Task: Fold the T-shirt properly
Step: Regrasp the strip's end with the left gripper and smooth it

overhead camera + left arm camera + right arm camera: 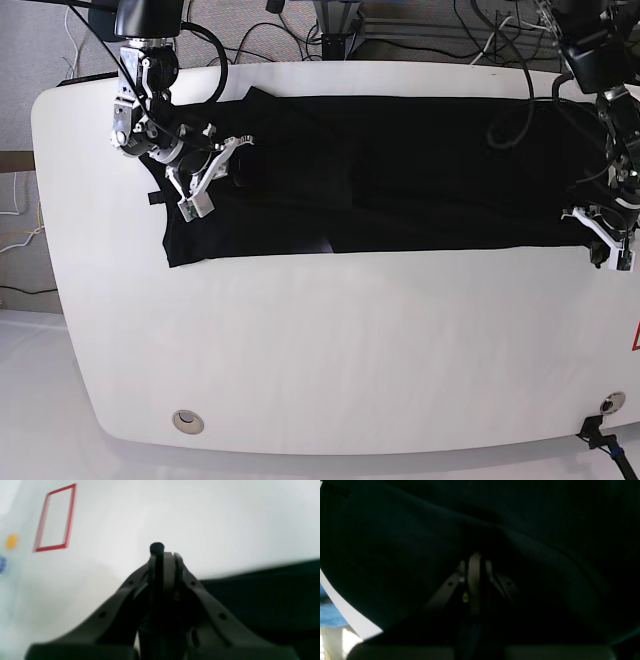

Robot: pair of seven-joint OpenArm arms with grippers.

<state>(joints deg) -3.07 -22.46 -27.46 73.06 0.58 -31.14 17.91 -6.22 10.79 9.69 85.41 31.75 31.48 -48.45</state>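
T-shirt (400, 170): black, plain side showing, spread as a long band across the far half of the table (330, 340). One end lies near the table's left edge in the base view, the other reaches its right edge. Some creases and a raised fold near the middle of the near hem.

Right gripper (238, 152): over the T-shirt's left end in the base view, low on the cloth. In the right wrist view its jaws are drawn together with dark fabric bunched all around them (476, 555); pinched on the T-shirt.

Left gripper (572, 212): at the T-shirt's right end in the base view, near hem corner. In the left wrist view the jaws are closed together (163, 553) with a small dark lump showing at the tips; it looks like a pinch of the T-shirt, though the picture is blurred. The black cloth (262, 597) runs off to the right of the gripper there.

Table: white, rounded corners, glossy. A round grommet (186, 421) sits near its near-left corner. A red tape outline (55, 517) shows on the white surface beyond the left gripper in the left wrist view.

Surroundings: black cables (420, 25) hang behind the table's far edge; grey carpet (40, 40) beyond it. Blue material (330, 615) is seen past the table's rim in the right wrist view.
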